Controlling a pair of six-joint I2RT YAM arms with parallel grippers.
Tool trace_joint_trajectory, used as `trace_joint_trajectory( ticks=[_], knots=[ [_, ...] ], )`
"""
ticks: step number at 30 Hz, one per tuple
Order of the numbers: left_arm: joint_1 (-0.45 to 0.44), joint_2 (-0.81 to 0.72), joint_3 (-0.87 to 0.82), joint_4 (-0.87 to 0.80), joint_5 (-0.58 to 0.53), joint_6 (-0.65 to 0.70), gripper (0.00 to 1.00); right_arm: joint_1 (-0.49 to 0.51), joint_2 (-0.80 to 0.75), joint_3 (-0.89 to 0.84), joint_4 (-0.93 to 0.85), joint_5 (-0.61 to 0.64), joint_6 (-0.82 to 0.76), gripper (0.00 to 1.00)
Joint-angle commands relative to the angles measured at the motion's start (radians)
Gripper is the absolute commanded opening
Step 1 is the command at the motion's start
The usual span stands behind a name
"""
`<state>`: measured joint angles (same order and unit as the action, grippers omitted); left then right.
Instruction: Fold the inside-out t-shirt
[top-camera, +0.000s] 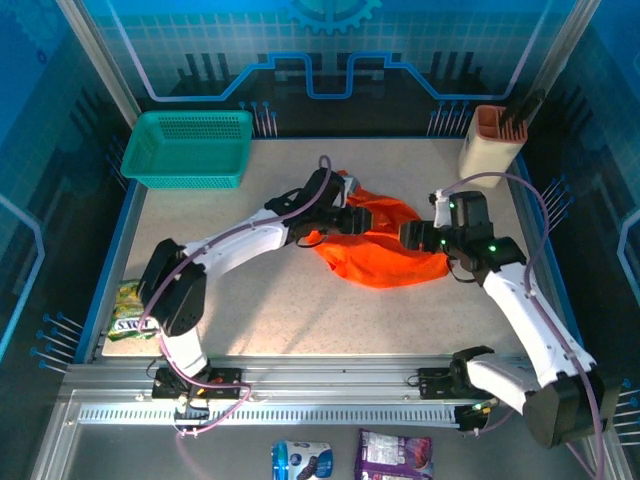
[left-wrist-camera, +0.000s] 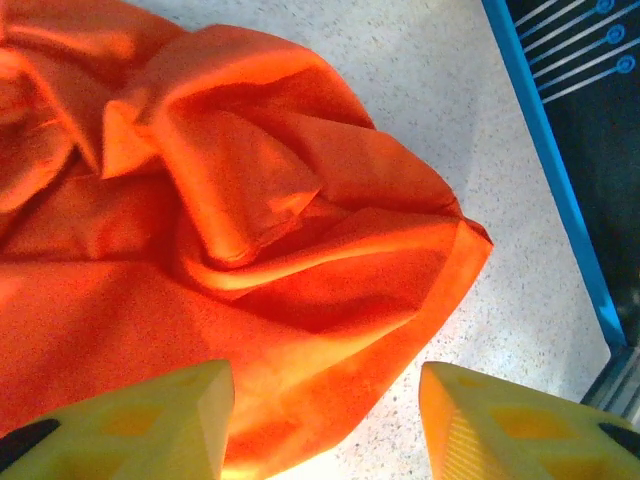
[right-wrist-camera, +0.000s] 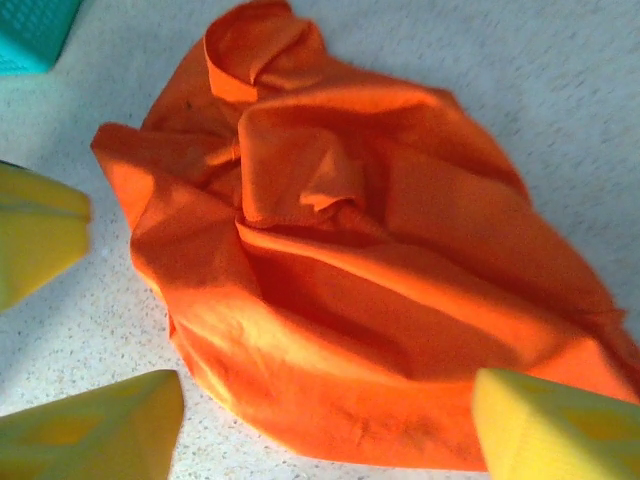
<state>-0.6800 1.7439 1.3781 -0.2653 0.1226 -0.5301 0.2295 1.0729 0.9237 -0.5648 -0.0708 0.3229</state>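
Crumpled t-shirt (top-camera: 380, 255) on surface (top-camera: 260, 300), nearer far edge; left hand (left-wrist-camera: 322, 390) parted, empty; right hand (right-wrist-camera: 325, 400) wide, empty. Risk: closing on bunched layers, lifting a wad.

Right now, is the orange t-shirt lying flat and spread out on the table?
No, the t-shirt lies crumpled in a wrinkled heap.

Speckled table (top-camera: 300, 310) bears crumpled t-shirt (top-camera: 385, 255), basket (top-camera: 190, 150), holder (top-camera: 490, 145).
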Motion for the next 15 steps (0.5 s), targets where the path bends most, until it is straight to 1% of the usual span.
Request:
trace_joint_trajectory(
  ticks=[1,4,8,10,13,15],
  knots=[
    [0.05,-0.107,-0.079,0.03,-0.079,-0.047,0.53,0.071,0.082,0.029,-0.003,-0.015,0.025,0.71],
    [0.131,-0.128,-0.157,0.017,-0.08,-0.071,0.53,0.139,0.197,0.08,-0.032,0.034,0.021,0.69],
    [0.225,-0.107,-0.189,-0.007,-0.052,-0.058,0.56,0.208,0.339,0.155,-0.035,0.084,0.025,0.69],
    [0.264,-0.082,-0.18,-0.026,-0.056,-0.03,0.58,0.235,0.415,0.202,-0.04,0.138,0.024,0.69],
    [0.318,-0.044,-0.159,-0.045,-0.061,-0.003,0.62,0.274,0.526,0.296,-0.082,0.256,0.004,0.68],
    [0.346,-0.016,-0.15,-0.04,-0.062,0.007,0.65,0.285,0.59,0.358,-0.101,0.304,-0.012,0.68]
  ],
)
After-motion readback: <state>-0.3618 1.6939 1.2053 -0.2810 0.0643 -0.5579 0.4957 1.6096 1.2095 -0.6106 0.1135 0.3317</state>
